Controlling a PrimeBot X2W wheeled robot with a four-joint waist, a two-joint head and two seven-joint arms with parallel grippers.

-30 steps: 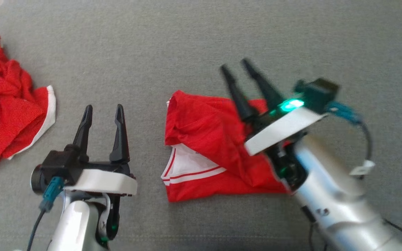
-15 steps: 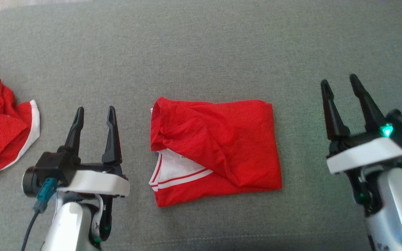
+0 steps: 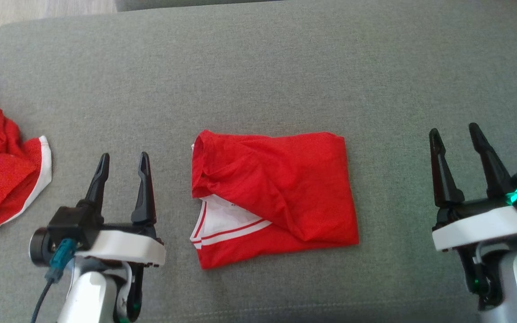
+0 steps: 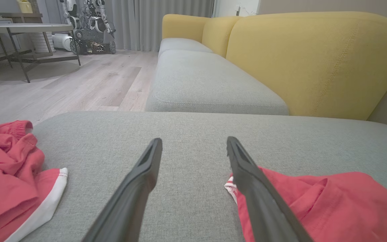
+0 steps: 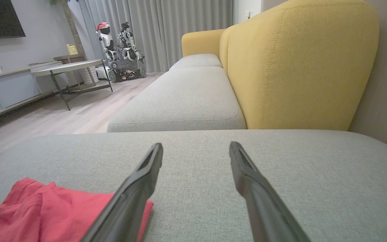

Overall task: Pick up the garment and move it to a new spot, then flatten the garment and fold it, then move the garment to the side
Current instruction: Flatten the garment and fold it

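Two grippers flank the garment (image 3: 276, 197), one on each side, neither touching it. The garment, red with a white, red-striped band, lies folded into a rough rectangle in the middle of the grey seat (image 3: 258, 67).

The left gripper (image 3: 123, 158) stands to the garment's left, jaws spread wide and empty, fingers pointing up the head view. The garment's left edge, with its rolled hem and white band, is near this gripper's inner finger but apart from it. The right gripper (image 3: 453, 130) stands well apart from the garment's right edge, jaws likewise spread and holding nothing, with bare seat between them.

In the left wrist view the garment (image 4: 331, 201) shows at the lower right, partly behind the right-hand finger, its white corner just beside that finger. Grey seat shows between the two fingers. In the right wrist view the garment (image 5: 45, 208) lies at the lower left, and its near corner passes behind the left-hand finger.

A second red cloth (image 3: 2, 170), crumpled and white-edged, lies at the seat's far left, well apart from the left gripper. Past the seat stands a yellow backrest (image 5: 297, 67).
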